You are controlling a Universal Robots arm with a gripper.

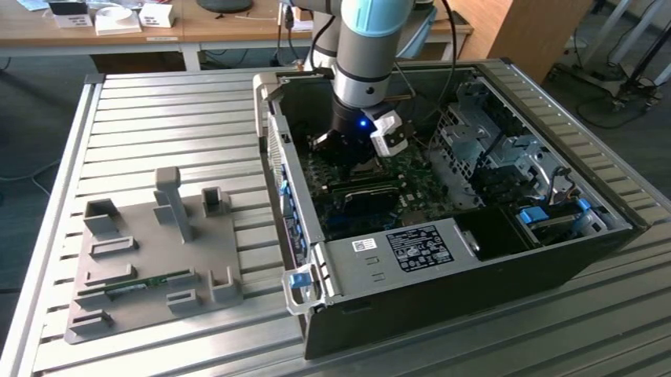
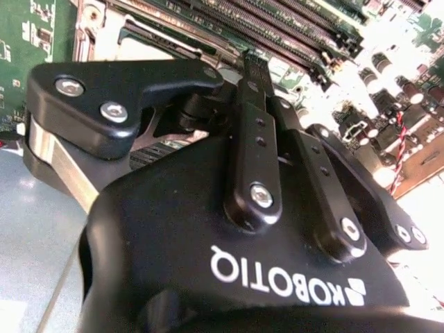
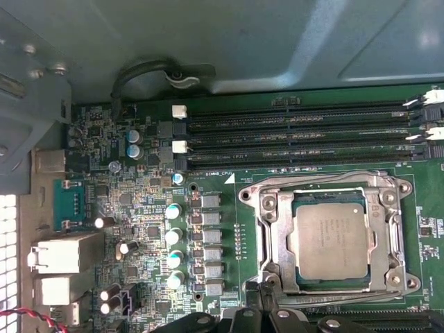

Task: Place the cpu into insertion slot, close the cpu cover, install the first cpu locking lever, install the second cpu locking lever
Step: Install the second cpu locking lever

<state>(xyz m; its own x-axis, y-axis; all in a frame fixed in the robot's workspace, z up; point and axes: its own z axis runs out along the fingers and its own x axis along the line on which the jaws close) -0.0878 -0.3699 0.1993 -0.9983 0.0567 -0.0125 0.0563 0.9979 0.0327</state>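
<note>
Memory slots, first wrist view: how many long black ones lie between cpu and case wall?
4 memory slots, parallel: one nearest the case wall, second, third, fourth nearest the cpu. Others may be hidden.

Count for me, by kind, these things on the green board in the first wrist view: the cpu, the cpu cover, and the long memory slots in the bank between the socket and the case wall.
cpu: 1
cpu cover: 1
long memory slots: 4
Total: 6
</note>
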